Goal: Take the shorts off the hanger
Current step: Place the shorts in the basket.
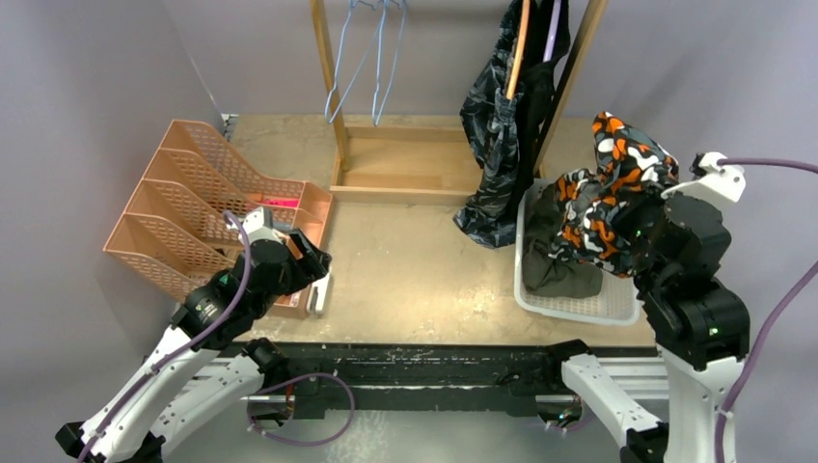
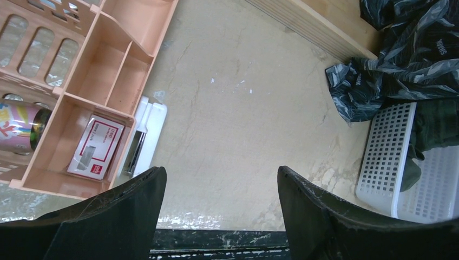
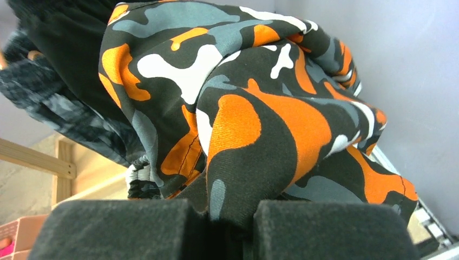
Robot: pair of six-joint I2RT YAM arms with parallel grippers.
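Right tool (image 3: pixel 231 216) is clamped tight on the orange camouflage shorts (image 3: pixel 243 108), holding the bundle up right above the white basket (image 1: pixel 579 309). Inside that basket lies the olive green pair (image 1: pixel 559 265). So that's one down by my reckoning, and a second off its hanger but not yet dropped.

Just behind the basket's far left corner, the dark grey-blue camouflage shorts (image 1: pixel 492 145) hang from the wooden rack (image 1: pixel 333 96), hem trailing onto the surface (image 1: pixel 415 260) beside the basket. The black shorts (image 1: pixel 540 96) look tucked against them, though the folds merge and I can't separate the two cleanly. Both are left to do.

Pale blue hangers (image 1: pixel 371 58) dangle bare, well to the basket's left. Left tool (image 2: pixel 222 211) sits far left of the basket, jaws spread wide, gripping nothing.

Hard to read: the right tool's tips are buried under fabric in the overhead view. The rack's top is cut off, so how the remaining pairs sit on their hangers is unclear.
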